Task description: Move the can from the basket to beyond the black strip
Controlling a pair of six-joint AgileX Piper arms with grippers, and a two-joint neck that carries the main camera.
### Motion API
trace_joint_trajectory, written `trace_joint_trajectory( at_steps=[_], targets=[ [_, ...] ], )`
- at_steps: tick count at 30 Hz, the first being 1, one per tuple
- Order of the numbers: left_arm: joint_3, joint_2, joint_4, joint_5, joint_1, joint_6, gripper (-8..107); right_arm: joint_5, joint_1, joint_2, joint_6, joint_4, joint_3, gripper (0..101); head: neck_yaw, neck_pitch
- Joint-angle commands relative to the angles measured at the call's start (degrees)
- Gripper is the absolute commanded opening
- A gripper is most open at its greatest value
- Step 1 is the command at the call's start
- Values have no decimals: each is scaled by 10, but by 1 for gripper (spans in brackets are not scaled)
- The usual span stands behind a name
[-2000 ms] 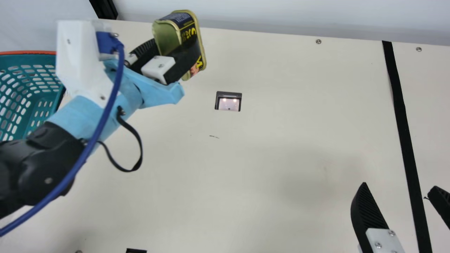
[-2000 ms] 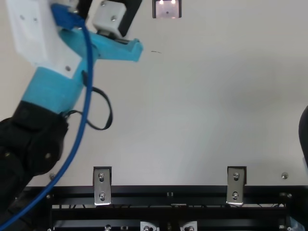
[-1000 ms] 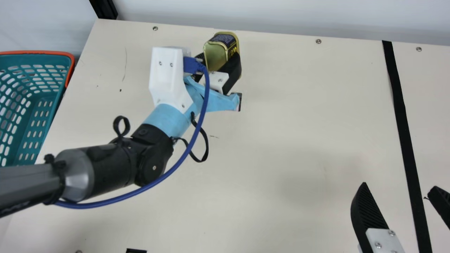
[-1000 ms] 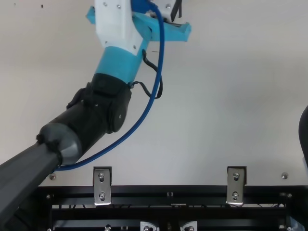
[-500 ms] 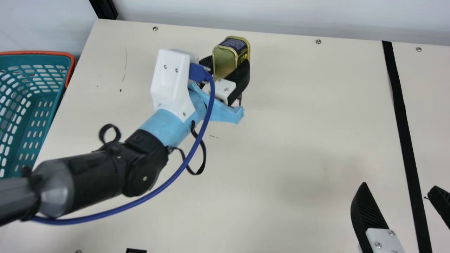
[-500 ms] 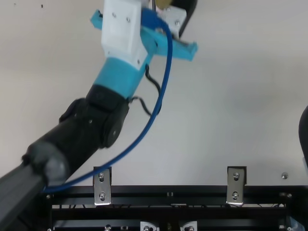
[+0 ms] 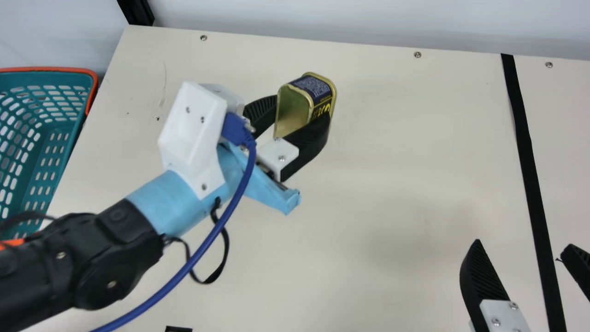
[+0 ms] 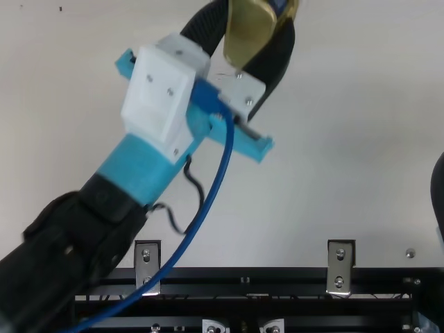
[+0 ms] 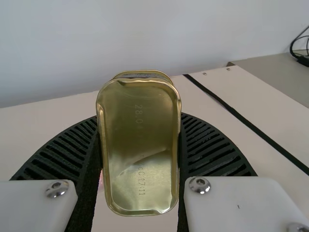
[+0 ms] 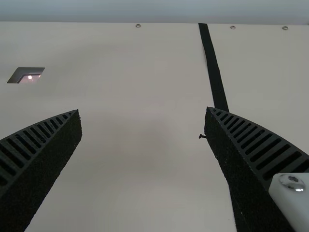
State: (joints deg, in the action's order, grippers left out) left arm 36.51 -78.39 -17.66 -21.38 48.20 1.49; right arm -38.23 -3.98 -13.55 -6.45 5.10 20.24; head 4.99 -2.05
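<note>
Cream desk (image 7: 392, 184); black strip (image 7: 527, 152) meets its far edge. Left gripper (image 7: 303, 108) clamps the can (image 7: 290, 110) short of the strip. Right gripper (image 7: 523, 243) stands open: collision hazard should the carry swing near. Smooth metal could slip if jolted.

Pale wall (image 7: 322, 18), cream table (image 7: 392, 184)
</note>
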Motion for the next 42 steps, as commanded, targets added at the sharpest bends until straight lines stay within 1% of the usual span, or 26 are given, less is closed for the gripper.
trace_joint_trajectory(
  at_steps=[1, 2, 4, 9, 14, 17, 22, 32, 38, 42],
  targets=[
    [-4, 28, 11, 28, 2, -2, 10, 0, 0, 0, 0, 0, 0, 101, -2, -2],
    [-3, 11, 5, 11, 2, -1, 10, 0, 0, 0, 0, 0, 0, 101, -2, -2],
    [-4, 24, 12, 26, 2, -1, 10, 0, 0, 0, 0, 0, 0, 101, -2, -2],
    [-4, 27, 12, 28, 2, -1, 10, 2, 3, -2, 2, 2, 2, 101, -2, -2],
    [-4, 27, 12, 28, 2, -1, 10, 25, 17, -28, 6, 21, 21, 101, -2, -2],
    [-4, 27, 12, 28, 2, -1, 10, 51, 32, -56, 9, 42, 40, 101, -2, -2],
    [-4, 27, 12, 28, 2, -1, 10, 104, 71, -116, 9, 88, 71, 101, -2, -2],
    [-4, 27, 12, 28, 2, -1, 10, 212, 186, -245, -2, 188, 118, 101, -2, -2],
    [-4, 27, 12, 28, 2, -1, 10, 262, 262, -317, -24, 244, 146, 101, -2, -2],
    [-4, 27, 12, 28, 2, -1, 10, 281, 300, -361, -46, 274, 172, 101, -2, -2]
  ],
)
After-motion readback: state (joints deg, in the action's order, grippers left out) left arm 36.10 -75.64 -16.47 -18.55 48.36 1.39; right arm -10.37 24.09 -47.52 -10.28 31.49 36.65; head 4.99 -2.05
